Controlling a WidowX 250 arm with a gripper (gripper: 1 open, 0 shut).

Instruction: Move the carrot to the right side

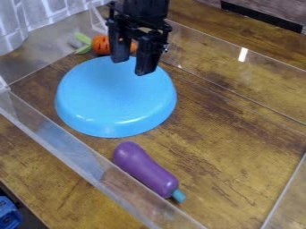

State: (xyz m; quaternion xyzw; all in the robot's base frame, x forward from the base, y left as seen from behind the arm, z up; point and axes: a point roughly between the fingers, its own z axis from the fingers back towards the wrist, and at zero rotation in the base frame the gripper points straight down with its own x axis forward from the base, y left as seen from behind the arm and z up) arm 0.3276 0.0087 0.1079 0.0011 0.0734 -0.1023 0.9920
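Observation:
The small orange carrot [102, 42] with a green top lies at the back left of the wooden table, just behind the blue plate [114, 100]. It is partly hidden by my black gripper [132, 55]. The gripper hangs open above the plate's far edge, just right of the carrot, with its fingers pointing down. It holds nothing.
A purple eggplant [147, 169] with a teal stem lies at the front, below the plate. Clear plastic walls [60, 143] ring the table on the left and front. The wooden surface [233, 116] stretches to the right of the plate.

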